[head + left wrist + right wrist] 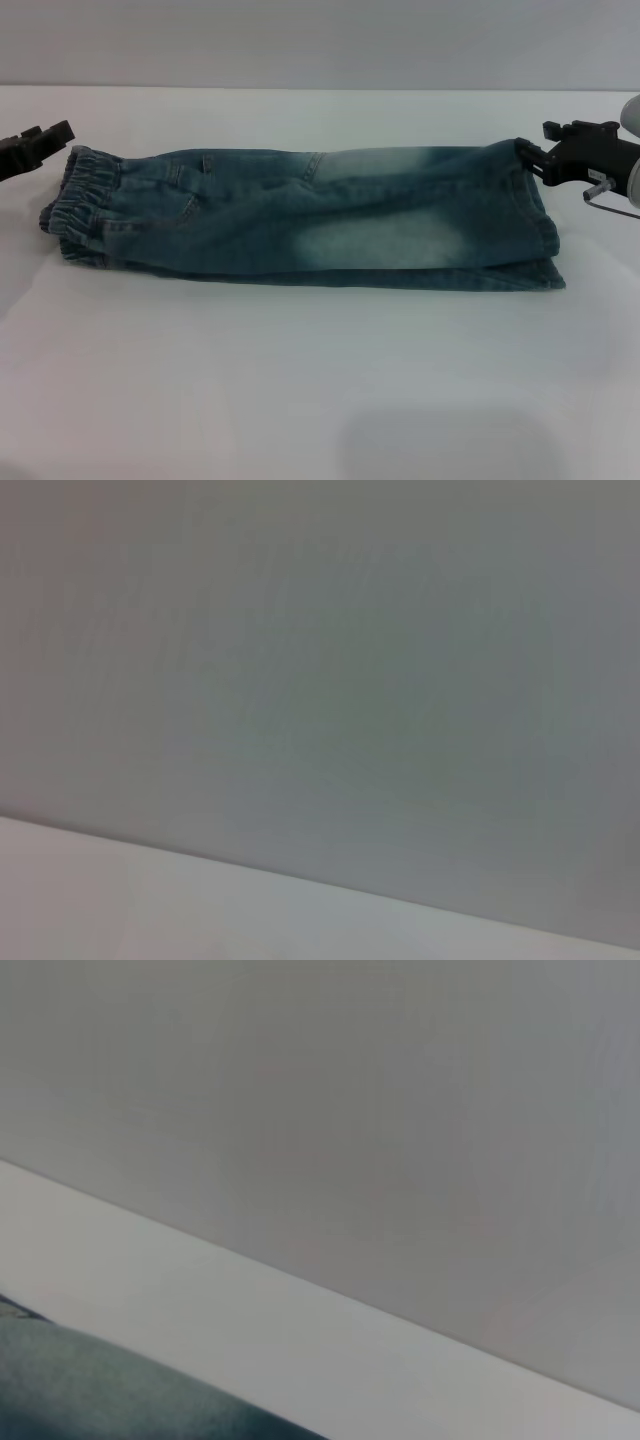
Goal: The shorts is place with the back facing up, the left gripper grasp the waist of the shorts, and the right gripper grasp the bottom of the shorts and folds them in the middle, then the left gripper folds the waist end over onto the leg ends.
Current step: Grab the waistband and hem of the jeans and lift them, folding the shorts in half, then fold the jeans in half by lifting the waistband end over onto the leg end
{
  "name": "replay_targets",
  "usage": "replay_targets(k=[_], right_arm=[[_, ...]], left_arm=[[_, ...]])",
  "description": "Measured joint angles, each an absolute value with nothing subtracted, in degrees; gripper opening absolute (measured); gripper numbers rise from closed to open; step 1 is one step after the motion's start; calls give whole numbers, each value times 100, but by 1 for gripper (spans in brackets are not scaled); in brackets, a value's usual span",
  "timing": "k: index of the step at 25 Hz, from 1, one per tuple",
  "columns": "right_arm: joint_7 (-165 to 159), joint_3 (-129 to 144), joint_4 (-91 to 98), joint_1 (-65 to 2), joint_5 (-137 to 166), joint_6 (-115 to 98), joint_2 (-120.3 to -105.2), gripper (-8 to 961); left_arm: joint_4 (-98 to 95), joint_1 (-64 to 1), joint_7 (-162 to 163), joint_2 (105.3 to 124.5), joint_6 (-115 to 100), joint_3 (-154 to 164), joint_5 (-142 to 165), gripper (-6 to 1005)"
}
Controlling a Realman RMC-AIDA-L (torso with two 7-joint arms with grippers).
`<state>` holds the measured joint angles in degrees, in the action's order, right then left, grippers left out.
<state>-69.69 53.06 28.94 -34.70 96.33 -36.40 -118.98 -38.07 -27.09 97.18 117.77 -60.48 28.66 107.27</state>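
Note:
The faded blue denim shorts (300, 215) lie flat on the white table (300, 390), folded lengthwise into a long strip. The ruffled elastic waist (82, 205) is at the left end and the bottom of the shorts (540, 225) at the right end. My left gripper (60, 134) hovers just beyond the waist's far corner, a small gap away from the cloth. My right gripper (535, 155) sits at the far corner of the leg hems, right against the denim. A corner of the shorts (100, 1395) shows in the right wrist view.
Bare white tabletop surrounds the shorts, with a wide stretch toward the front edge. A grey wall (320, 40) rises behind the table. The left wrist view holds only wall and a strip of table (100, 900).

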Motion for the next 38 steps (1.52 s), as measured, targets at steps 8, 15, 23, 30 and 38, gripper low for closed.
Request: replay_targets(k=[8, 15, 23, 30, 38], right_arm=[[-6986, 5443, 2980, -3400, 9603, -3660, -11896, 425], [-7002, 5442, 3016, -3383, 9585, -3717, -11899, 496], [-7006, 5442, 2977, -3384, 9576, -3733, -11900, 496], [-7014, 5440, 2963, -3396, 9563, -3736, -11909, 496], [-7022, 5440, 2961, -3391, 9562, -3743, -11913, 496]], left_arm=[[-3854, -2639, 9721, 11753, -6298, 2899, 10533, 540], [-3855, -2553, 9827, 11491, -6665, 3036, 10711, 752], [-3927, -2134, 9400, 11275, -7372, 3028, 10843, 840], [-3869, -2025, 9209, 11275, -8219, 3088, 10867, 838], [-3587, -2277, 9270, 11293, -8136, 3529, 11260, 837]])
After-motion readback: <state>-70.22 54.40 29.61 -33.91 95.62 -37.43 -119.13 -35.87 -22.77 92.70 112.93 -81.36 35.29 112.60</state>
